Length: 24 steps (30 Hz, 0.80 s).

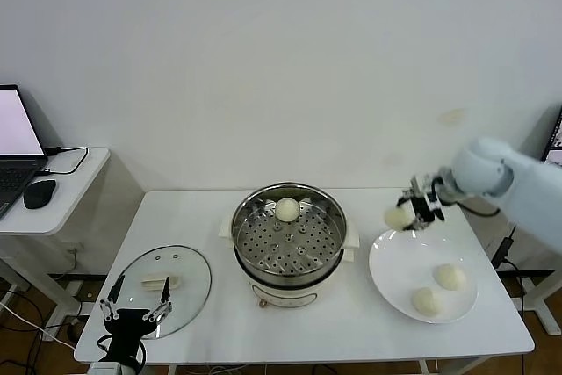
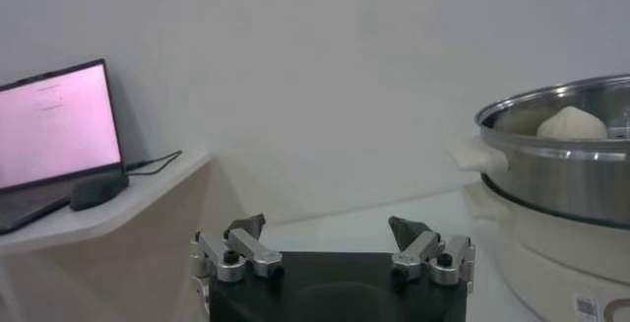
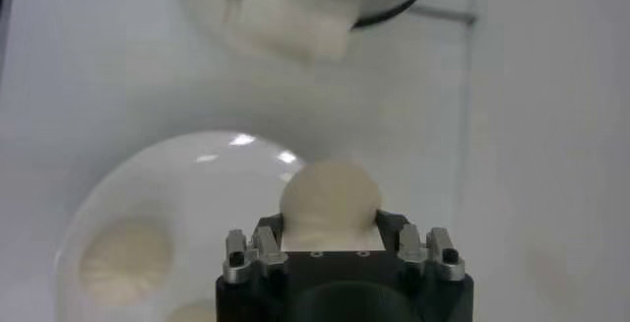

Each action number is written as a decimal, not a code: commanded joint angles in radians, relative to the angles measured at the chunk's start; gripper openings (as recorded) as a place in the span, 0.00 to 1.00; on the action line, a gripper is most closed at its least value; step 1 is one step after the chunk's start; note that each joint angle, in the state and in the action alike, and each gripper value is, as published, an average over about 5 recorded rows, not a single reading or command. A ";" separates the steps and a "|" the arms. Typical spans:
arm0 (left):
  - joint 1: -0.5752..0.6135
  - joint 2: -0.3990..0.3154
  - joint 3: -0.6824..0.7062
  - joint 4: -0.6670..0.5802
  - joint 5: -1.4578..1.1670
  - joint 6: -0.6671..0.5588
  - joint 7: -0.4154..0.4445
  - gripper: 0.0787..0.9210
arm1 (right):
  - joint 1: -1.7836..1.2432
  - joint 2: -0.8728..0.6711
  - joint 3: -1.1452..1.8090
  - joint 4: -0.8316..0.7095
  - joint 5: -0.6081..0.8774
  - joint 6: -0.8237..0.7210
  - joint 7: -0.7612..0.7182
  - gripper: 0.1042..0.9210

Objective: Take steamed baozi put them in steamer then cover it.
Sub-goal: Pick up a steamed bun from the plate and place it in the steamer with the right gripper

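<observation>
Held bun (image 1: 399, 216): clamped in right gripper (image 1: 411, 213), raised above the plate's (image 1: 397, 280) far-left rim, between plate and steamer (image 1: 288, 233). One bun (image 1: 287, 209) lies at the back of the steamer tray. Two buns (image 1: 450, 276) (image 1: 428, 301) on the plate. Lid (image 1: 167, 289) flat on the table (image 1: 351, 322), left of steamer. Left gripper (image 1: 135, 310) parked at the lid's near edge, fingers apart. White table against a plain white wall (image 1: 290, 59); side desk at left with laptop (image 1: 16, 142) and mouse (image 1: 39, 192).

Head cam looks down at table (image 1: 351, 322); wrist cams sit close; all share steamer (image 1: 287, 233).
</observation>
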 commanded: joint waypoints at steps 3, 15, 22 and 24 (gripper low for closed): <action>0.000 0.003 -0.009 -0.001 -0.005 0.001 0.000 0.88 | 0.289 0.177 -0.187 0.069 0.244 -0.107 0.078 0.62; -0.006 -0.011 -0.024 -0.004 0.007 0.000 0.000 0.88 | 0.089 0.548 -0.146 -0.052 0.383 -0.245 0.216 0.62; -0.002 -0.019 -0.033 -0.007 0.006 -0.004 -0.001 0.88 | 0.002 0.655 -0.146 -0.134 0.372 -0.283 0.258 0.62; -0.002 -0.021 -0.034 -0.010 0.005 -0.004 -0.002 0.88 | -0.028 0.675 -0.143 -0.163 0.358 -0.286 0.264 0.62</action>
